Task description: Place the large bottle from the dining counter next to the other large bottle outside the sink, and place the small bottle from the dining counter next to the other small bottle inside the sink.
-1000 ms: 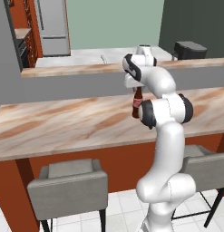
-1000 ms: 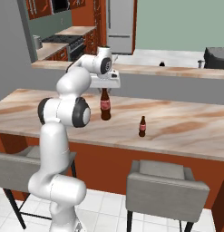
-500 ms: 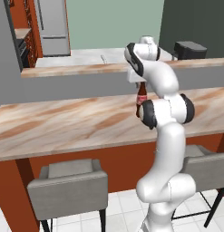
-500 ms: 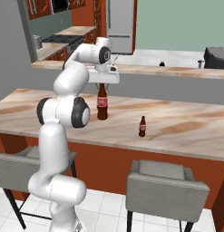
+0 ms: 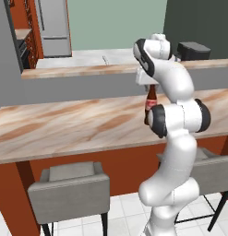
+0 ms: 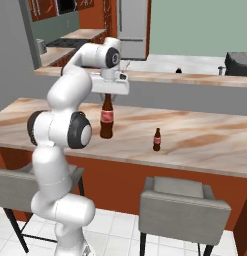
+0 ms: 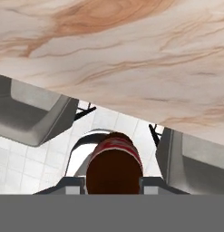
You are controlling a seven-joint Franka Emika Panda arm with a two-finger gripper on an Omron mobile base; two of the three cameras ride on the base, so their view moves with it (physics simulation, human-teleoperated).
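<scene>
The large bottle [image 6: 106,117], dark brown with a red label band, hangs upright just over the dining counter [image 6: 205,145]. My gripper [image 6: 107,94] is shut on its neck. From the other side the large bottle [image 5: 151,99] shows partly behind my arm, under the gripper [image 5: 151,86]. Looking down from the hand, the large bottle [image 7: 114,165] fills the space between the fingers [image 7: 70,183], with the counter's front edge and stools below. The small bottle [image 6: 156,139], brown with a red label, stands on the counter to the right of it. The sink is hidden behind the raised ledge.
Grey cushioned stools [image 5: 71,184] [image 6: 182,200] stand in front of the counter. A raised marbled ledge [image 6: 185,77] runs behind it. Beyond are a black appliance [image 6: 238,62], a tiny dark object [image 6: 178,70] on the far worktop and a steel fridge [image 5: 53,27].
The hand has risen with the large bottle and drawn it a little back toward my base. The small bottle has not moved.
</scene>
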